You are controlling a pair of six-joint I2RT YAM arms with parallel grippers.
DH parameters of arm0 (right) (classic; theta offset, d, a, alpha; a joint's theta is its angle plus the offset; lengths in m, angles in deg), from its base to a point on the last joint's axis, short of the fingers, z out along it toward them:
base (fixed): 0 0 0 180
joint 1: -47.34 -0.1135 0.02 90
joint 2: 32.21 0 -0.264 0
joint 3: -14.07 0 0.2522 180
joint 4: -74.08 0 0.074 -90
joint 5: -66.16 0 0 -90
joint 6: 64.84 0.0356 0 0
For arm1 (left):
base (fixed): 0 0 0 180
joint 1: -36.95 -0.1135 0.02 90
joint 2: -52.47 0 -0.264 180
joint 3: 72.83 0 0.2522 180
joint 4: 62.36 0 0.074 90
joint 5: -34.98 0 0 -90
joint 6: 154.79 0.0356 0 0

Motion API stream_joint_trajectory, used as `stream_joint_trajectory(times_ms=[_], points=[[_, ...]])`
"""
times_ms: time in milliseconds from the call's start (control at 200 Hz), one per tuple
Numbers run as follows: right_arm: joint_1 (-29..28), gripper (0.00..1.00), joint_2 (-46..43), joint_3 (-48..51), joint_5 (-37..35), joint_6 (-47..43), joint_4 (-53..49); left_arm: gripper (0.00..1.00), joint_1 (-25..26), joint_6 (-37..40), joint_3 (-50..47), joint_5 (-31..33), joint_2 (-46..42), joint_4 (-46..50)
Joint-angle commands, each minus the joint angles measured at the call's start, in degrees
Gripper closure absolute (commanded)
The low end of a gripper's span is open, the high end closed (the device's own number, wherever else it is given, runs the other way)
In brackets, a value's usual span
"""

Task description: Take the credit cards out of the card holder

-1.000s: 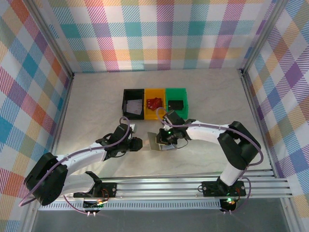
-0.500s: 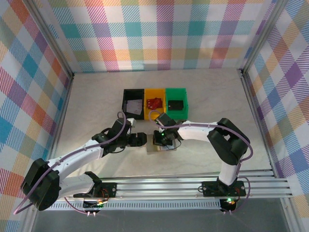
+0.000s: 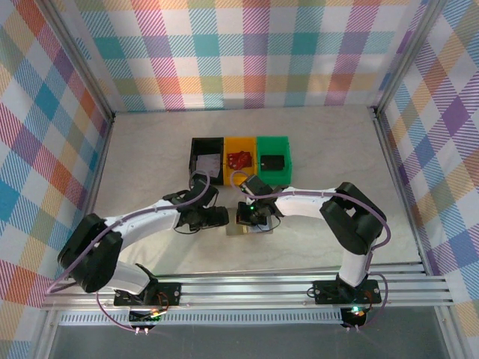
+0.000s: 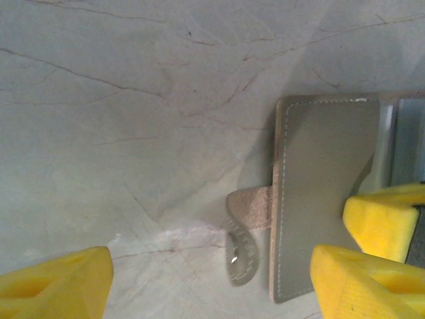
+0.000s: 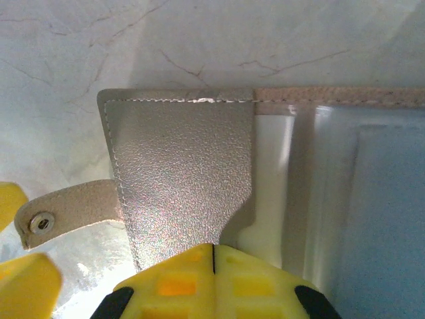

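Opened wide since a second ago, our left claw point(image 4: 209, 272) sits just left of the card holder point(image 5: 186, 166) mid table point(image 3: 322, 172), which we pin with the closed right claw point(image 5: 214, 256), probably against sliding.

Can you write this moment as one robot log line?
left pincer: open by card holder | right pincer: shut, tips over holder | grey-teal card: in pocket

Grainy, faintly glossy leather card holder point(image 5: 179, 166); matt table point(image 4: 133, 100)
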Motion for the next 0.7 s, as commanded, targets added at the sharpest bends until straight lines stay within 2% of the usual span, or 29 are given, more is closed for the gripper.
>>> stream_joint_trajectory(times_ms=[0, 180, 485, 595, 655, 695], points=[[-0.33, 1.0, -1.68, 1.03, 2.35, -0.9, 2.29, 0.23, 1.21, -2.15, 3.49, 1.85, 2.84, 4.11], [-0.42, 1.0, -3.79, 1.88, 1.91, -1.51, 2.91, 0.28, 2.27, -2.72, 6.41, 2.66, 8.53, 6.8], [-0.42, 1.0, -8.19, 2.67, -0.19, -3.54, 0.11, 0.37, 2.48, -2.67, 7.63, 2.86, 13.18, 8.28], [-0.04, 0.88, -12.45, 3.45, -4.9, -4.64, -4.68, 0.37, 2.56, -2.12, 7.5, 3.16, 13.22, 8.36], [1.12, 0.79, -13.87, 3.96, -4.86, -5.6, -6.59, 0.37, 2.62, -1.74, 7.46, 3.09, 13.21, 8.12], [2.18, 0.77, -14.54, 4.33, -4.76, -6.03, -7.94, 0.37, 2.64, -1.49, 7.57, 3.07, 13.46, 8.12]])
